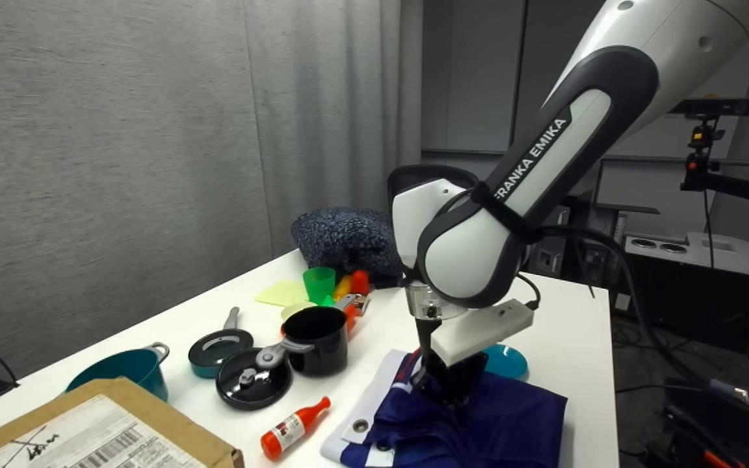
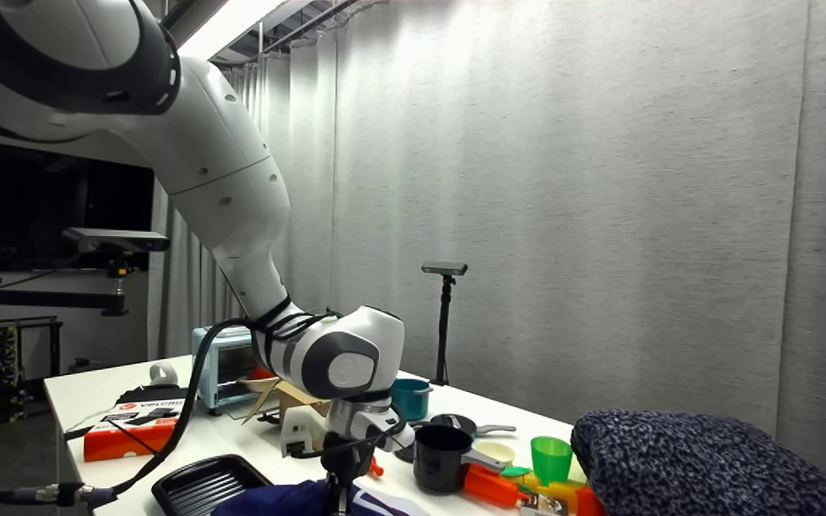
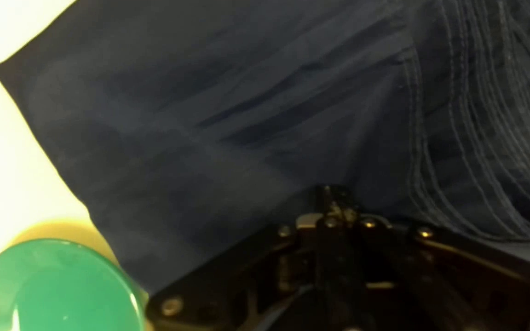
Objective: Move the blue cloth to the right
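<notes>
A pincer is standing over a navy-blue cloth on a white table, its jaws sitting together and, judging by a crease running into their tips in the wrist view, probably clamping a fold; the cloth is spreading beneath and around them. The rightward move is likely calling for a firm pinch, a slight lift and a slow pull, so trailing layers are following without sweeping along the round teal plate just beside the pincer. The wrist view is revealing rows of stitching beside the jaws that neither exterior view is resolving. A black ribbed pan near the pincer is showing only in an exterior view, its contact with the cloth unclear; an orange-red bottle, also lying near, is appearing whole in an exterior view but not in the wrist view.
</notes>
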Controlling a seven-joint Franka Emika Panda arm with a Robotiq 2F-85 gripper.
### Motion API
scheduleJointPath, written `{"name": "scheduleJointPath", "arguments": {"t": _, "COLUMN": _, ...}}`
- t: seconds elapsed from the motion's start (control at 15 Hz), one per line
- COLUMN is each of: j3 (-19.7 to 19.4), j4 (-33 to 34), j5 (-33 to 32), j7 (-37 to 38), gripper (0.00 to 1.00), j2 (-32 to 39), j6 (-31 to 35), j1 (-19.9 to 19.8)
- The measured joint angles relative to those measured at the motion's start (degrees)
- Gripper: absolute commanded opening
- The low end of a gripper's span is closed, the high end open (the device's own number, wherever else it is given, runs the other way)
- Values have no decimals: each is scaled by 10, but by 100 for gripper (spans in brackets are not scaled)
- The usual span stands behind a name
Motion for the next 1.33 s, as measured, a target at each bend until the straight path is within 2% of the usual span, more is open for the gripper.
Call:
{"name": "scheduleJointPath", "arguments": {"t": 0.33, "j3": -24, "j4": -6, "j5": -18, "j7": 76, "gripper": 0, "j2": -4, "j6": 11, "j1": 5}}
{"name": "scheduleJointPath", "arguments": {"t": 0.87, "j3": -63, "j4": -51, "j5": -35, "j7": 141, "gripper": 0, "j2": -37, "j6": 59, "j1": 4}}
{"name": "scheduleJointPath", "arguments": {"t": 1.07, "j3": -58, "j4": -54, "j5": -35, "j7": 138, "gripper": 0, "j2": -47, "j6": 75, "j1": 4}}
{"name": "scheduleJointPath", "arguments": {"t": 1.33, "j3": -23, "j4": -54, "j5": -32, "j7": 106, "gripper": 0, "j2": -73, "j6": 119, "j1": 4}}
